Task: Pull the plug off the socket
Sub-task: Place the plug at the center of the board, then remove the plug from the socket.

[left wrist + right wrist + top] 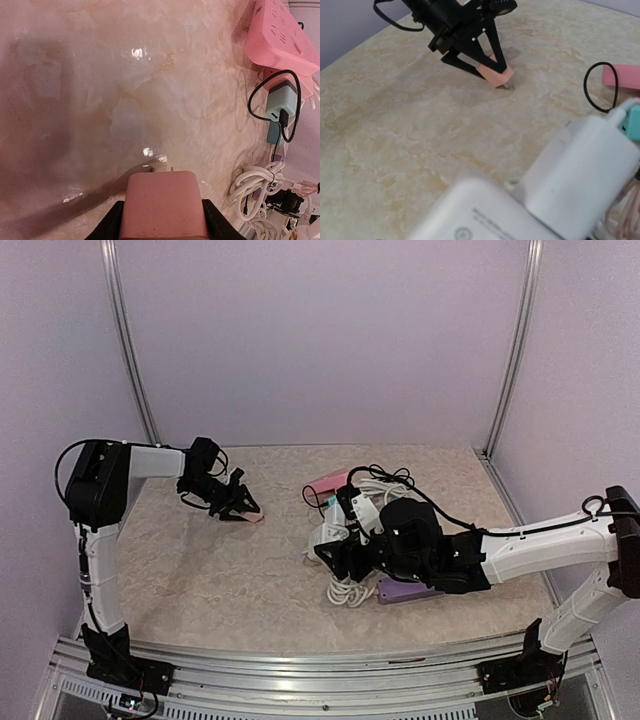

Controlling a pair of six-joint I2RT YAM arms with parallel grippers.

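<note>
A pink plug point(248, 514) point(162, 205) point(496, 75) stands free of any socket, its metal prongs just touching the marble table at the left. My left gripper point(238, 508) point(164, 214) point(487, 67) is opening at its sides. The white socket strip point(325, 537) point(485, 212) lies right of centre with a white charger point(580, 170) still plugged into it. My right gripper point(336, 552) straddles this strip and holds it. The right fingers are hidden in the right wrist view, where the strip fills the lower frame.
A pink power strip point(328, 485) point(277, 35) lies behind, with a teal charger point(280, 102) point(632, 120) and a looped black cable point(295, 100). Coiled white cable point(347, 590) point(255, 185) and a purple strip point(408, 590) sit under the right arm. Walls enclose three sides.
</note>
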